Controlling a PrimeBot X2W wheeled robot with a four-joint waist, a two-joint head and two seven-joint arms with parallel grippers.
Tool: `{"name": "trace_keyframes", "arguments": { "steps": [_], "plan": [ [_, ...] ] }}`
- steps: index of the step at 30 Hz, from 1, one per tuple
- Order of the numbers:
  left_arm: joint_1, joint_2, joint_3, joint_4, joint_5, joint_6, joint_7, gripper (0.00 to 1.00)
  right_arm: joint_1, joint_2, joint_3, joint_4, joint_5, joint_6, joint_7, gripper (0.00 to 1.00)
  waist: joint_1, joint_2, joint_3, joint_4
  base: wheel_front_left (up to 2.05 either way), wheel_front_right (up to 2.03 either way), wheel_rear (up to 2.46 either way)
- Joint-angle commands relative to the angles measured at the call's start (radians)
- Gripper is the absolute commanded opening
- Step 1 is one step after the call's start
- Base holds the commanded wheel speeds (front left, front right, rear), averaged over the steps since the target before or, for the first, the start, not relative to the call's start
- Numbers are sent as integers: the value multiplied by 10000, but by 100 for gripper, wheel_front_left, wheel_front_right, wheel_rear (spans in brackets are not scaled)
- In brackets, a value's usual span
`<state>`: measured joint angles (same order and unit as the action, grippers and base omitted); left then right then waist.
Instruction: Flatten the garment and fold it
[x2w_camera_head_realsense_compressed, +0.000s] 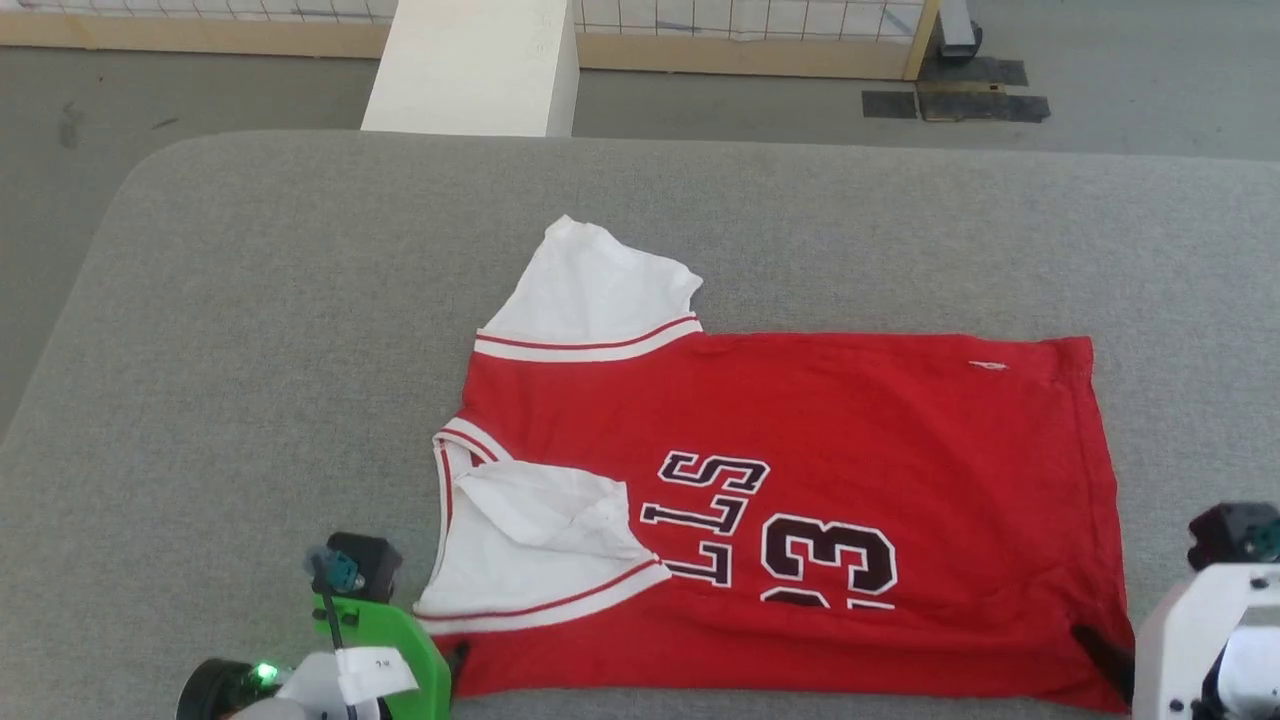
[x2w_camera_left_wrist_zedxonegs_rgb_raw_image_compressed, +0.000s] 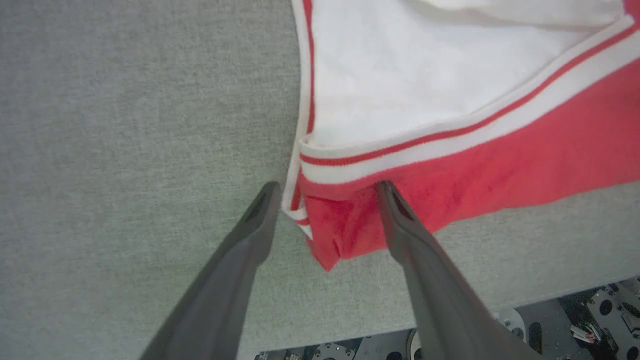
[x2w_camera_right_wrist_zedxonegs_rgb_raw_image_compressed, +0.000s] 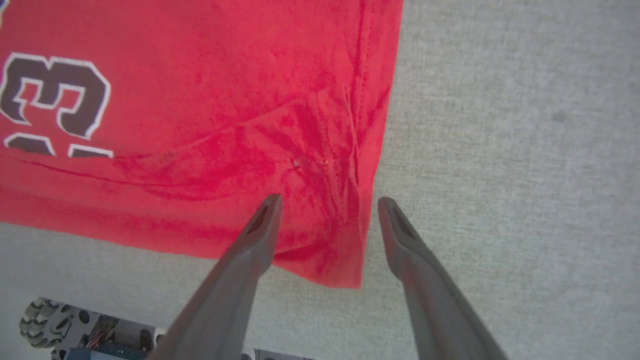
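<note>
The garment (x2w_camera_head_realsense_compressed: 800, 480), a red jersey with white sleeves and black lettering, lies on the grey table (x2w_camera_head_realsense_compressed: 250, 330), its near edge doubled over along the front. One white sleeve (x2w_camera_head_realsense_compressed: 590, 290) points to the far side, the other (x2w_camera_head_realsense_compressed: 530, 550) lies on the red body. My left gripper (x2w_camera_left_wrist_zedxonegs_rgb_raw_image_compressed: 325, 187) is open over the garment's near left corner (x2w_camera_left_wrist_zedxonegs_rgb_raw_image_compressed: 340, 235), which lies between the spread fingers. My right gripper (x2w_camera_right_wrist_zedxonegs_rgb_raw_image_compressed: 327, 200) is open over the near right hem corner (x2w_camera_right_wrist_zedxonegs_rgb_raw_image_compressed: 330, 250), creased there. In the head view the left gripper (x2w_camera_head_realsense_compressed: 458, 660) and right gripper (x2w_camera_head_realsense_compressed: 1100, 650) sit at those corners.
A white block (x2w_camera_head_realsense_compressed: 470, 65) stands beyond the table's far edge, with a wood-framed grid panel (x2w_camera_head_realsense_compressed: 750, 40) behind it on the grey floor. The table's front edge (x2w_camera_left_wrist_zedxonegs_rgb_raw_image_compressed: 450, 315) runs just below both grippers, with the robot's base (x2w_camera_right_wrist_zedxonegs_rgb_raw_image_compressed: 50, 320) under it.
</note>
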<state>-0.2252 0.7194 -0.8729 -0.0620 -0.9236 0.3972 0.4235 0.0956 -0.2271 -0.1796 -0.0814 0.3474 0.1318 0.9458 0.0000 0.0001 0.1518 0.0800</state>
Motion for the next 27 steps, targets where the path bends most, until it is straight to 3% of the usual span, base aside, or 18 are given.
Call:
{"name": "trace_keyframes", "arguments": {
  "steps": [1,7,18,22,27],
  "plan": [
    [-179,-92,143,32,35,16,-206,100,-288,34,-15,-86,111,-11,-220,100,0,-1,-106,-15,0,0,0],
    [-490,-366,914,-213,212,134,-1569,100,-735,19,-8,-730,561,-11,-1696,100,0,-1,-434,-76,0,0,0],
    [-900,-1156,1899,-51,960,164,-4550,100,-780,144,709,-1118,670,-11,-5818,100,0,-1,-447,-331,0,0,0],
    [-1052,-1182,1798,163,1098,-29,-4689,100,-654,375,988,-947,417,-11,-6874,100,0,-1,-306,-479,0,0,0],
    [-1773,-908,1514,451,1286,-587,-4133,100,-693,687,1281,-735,-36,-11,-7434,100,0,-1,-10,-879,0,0,0]
  ]
}}
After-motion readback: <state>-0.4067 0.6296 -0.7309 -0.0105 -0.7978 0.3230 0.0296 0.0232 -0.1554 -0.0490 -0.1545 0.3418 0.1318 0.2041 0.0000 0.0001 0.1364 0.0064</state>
